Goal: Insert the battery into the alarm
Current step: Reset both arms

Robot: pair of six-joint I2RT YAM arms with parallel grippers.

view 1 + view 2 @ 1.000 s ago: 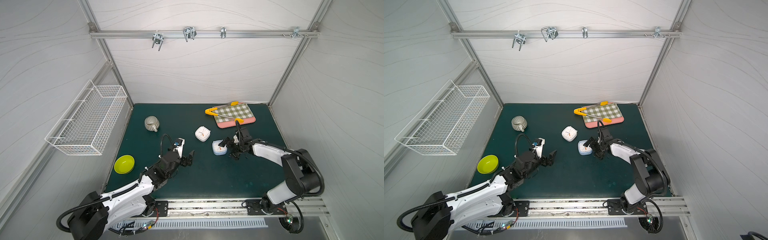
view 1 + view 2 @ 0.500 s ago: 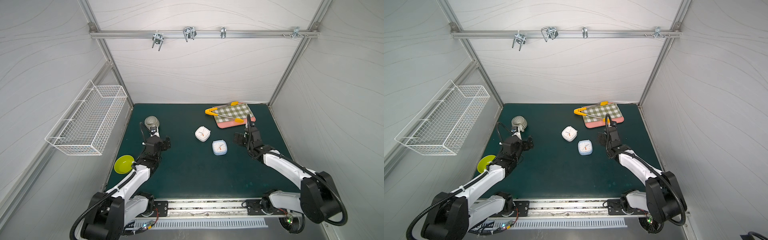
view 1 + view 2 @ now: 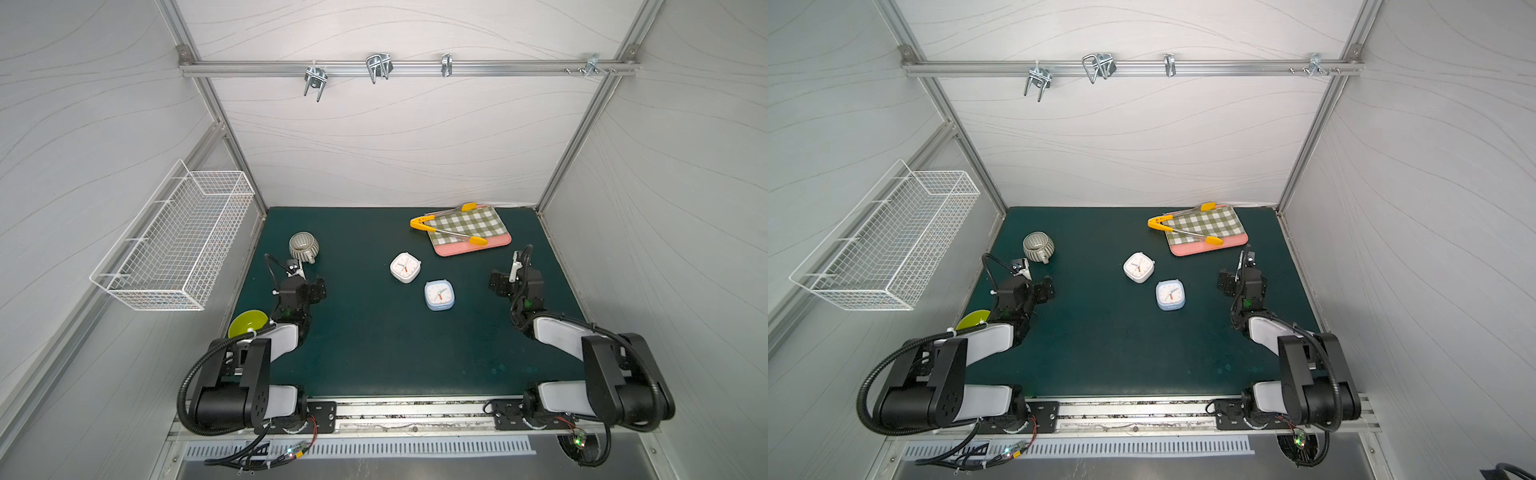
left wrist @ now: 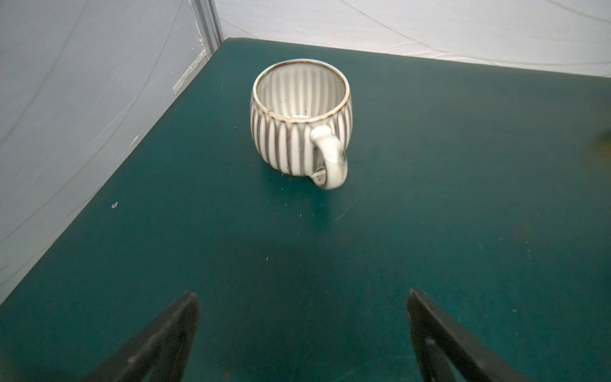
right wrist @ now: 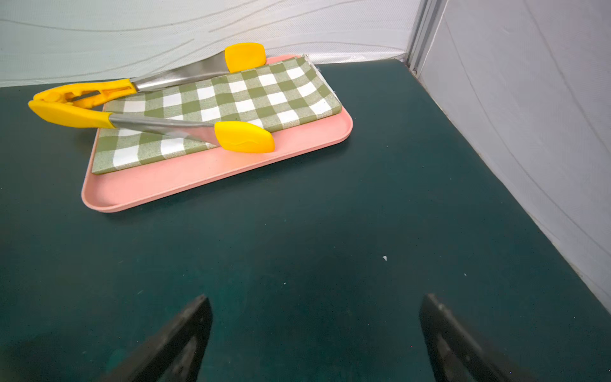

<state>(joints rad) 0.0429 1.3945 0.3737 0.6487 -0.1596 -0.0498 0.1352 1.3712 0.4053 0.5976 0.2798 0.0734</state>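
Two alarm clocks lie face up in the middle of the green mat in both top views: a white alarm [image 3: 405,267] [image 3: 1138,267] and, nearer the front, a pale blue alarm [image 3: 439,295] [image 3: 1170,294]. No battery shows in any view. My left gripper [image 3: 300,279] [image 4: 302,294] hovers low over the left side of the mat, open, with only bare mat between its fingers. It is well apart from the clocks. My right gripper [image 3: 513,279] [image 5: 317,297] is open over the right side, nothing between its jaws.
A striped mug [image 3: 303,247] [image 4: 299,122] stands just beyond my left gripper. A pink tray [image 3: 473,248] [image 5: 185,178] with a checked cloth and yellow tongs [image 5: 148,124] lies beyond my right gripper. A yellow-green bowl [image 3: 248,324] sits at front left, a wire basket [image 3: 178,241] on the left wall.
Both arms have drawn back from the centre to their own sides. My right gripper has left the blue alarm, which now lies alone, face up.
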